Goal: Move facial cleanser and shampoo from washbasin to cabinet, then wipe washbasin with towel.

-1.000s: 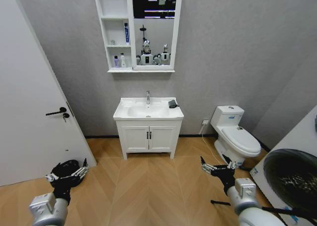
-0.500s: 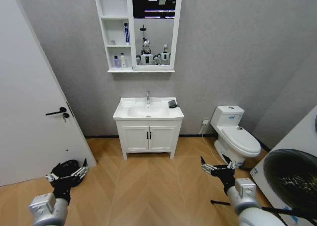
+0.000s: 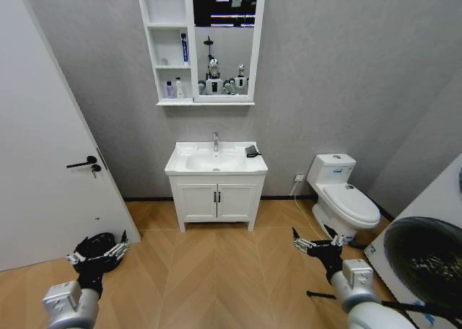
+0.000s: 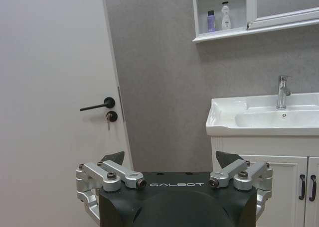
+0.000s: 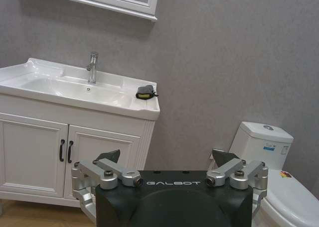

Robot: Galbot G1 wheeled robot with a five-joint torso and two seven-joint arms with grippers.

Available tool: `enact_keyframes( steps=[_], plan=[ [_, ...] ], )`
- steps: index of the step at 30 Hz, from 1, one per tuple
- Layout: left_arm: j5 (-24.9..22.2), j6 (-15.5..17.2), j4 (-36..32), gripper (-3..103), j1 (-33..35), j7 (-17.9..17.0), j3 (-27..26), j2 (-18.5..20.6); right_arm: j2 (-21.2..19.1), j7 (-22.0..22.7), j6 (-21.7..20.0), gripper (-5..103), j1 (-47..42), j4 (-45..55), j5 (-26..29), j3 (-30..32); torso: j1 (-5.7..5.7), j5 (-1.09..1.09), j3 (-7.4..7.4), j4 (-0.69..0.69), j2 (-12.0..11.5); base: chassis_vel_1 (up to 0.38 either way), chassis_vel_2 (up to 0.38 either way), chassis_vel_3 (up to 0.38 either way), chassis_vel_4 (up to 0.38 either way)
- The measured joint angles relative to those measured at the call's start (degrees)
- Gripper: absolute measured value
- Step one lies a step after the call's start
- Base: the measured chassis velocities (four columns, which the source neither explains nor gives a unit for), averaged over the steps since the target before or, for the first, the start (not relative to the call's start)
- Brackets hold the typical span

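The towel (image 3: 251,151) is hard to read from the head camera, just a small dark lump at the right rear corner of the washbasin (image 3: 216,160), right of the chrome tap (image 3: 215,141); from the right wrist it shows better, a crumpled dark bundle with no clear long axis, sitting near the sink top's right edge. Up on the cabinet (image 3: 201,43), two small bottles (image 3: 174,89) stand upright on the lowest shelf, labels too small to make out, and a blue tube (image 3: 184,47) stands on end one shelf higher; the cabinet's top is cut off by the frame. The left gripper (image 3: 99,255) hovers higher than the washbasin top, overlapping a black bag (image 3: 98,245) by the door in the head view, jaws spread wide and holding nothing. The right gripper (image 3: 315,245) is held high, well in front of the toilet (image 3: 341,196), jaws likewise spread and empty. Both sit well apart from the washbasin and towel, aimed toward that wall.
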Motion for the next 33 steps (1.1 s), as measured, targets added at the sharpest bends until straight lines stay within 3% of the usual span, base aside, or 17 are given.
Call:
enact_keyframes(
  steps=[33],
  plan=[
    [0.0,0.0,0.0,100,0.0,0.0,0.0,0.0,0.0,0.0,0.0,100,0.0,0.0,0.0,0.0,-0.01,0.0,0.0,0.0,0.0,0.0,0.0,0.0,0.0]
  ],
)
